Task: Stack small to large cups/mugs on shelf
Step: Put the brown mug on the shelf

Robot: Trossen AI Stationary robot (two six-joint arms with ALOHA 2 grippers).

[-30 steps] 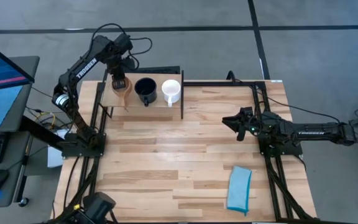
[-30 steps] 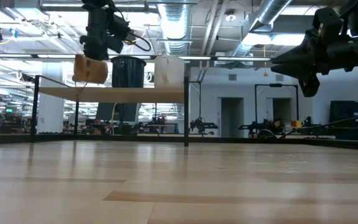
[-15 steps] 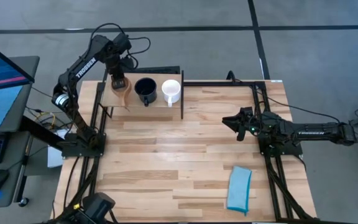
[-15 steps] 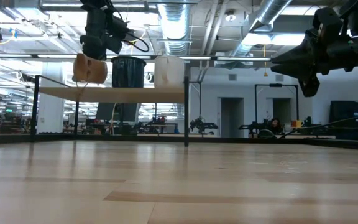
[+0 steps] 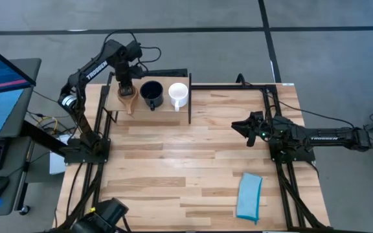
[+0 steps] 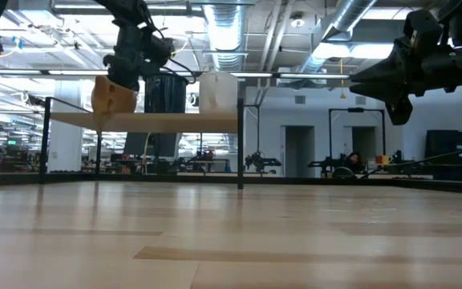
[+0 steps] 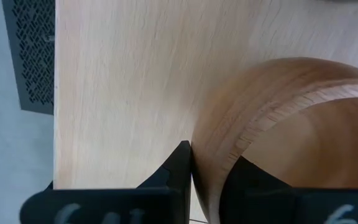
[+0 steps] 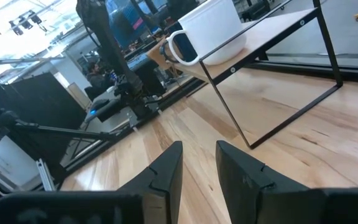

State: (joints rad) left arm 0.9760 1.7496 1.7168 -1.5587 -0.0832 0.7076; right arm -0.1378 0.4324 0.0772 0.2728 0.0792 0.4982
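Shelf (image 5: 146,105) stands at the far left corner of the table (image 5: 193,162), with three cups in a row on its board. Wooden cup (image 5: 127,96) sits at the left end, dark mug (image 5: 151,92) in the middle, white mug (image 5: 178,94) at the right end, near the shelf's black frame post. From table height, the wooden cup (image 6: 112,94), dark mug (image 6: 165,91) and white mug (image 6: 218,91) stand side by side on the board, with the shelf (image 6: 143,121) raised on thin black legs.

Left gripper (image 5: 125,88) reaches down over the wooden cup from the shelf's far side. In the left wrist view its fingers (image 7: 178,167) are closed on the cup's wall, one finger outside and one inside the rim of the wooden cup (image 7: 278,118); the shelf board (image 7: 117,87) fills the background. The low view shows the left gripper (image 6: 127,71) directly above the cup.

Right gripper (image 5: 241,125) waits above the right half of the table, well apart from the shelf, pointing toward it. Its fingers (image 8: 166,168) stand slightly apart and hold nothing. The right wrist view shows the white mug (image 8: 207,28) on the shelf's end.

Blue cloth (image 5: 249,195) lies folded near the table's front right area
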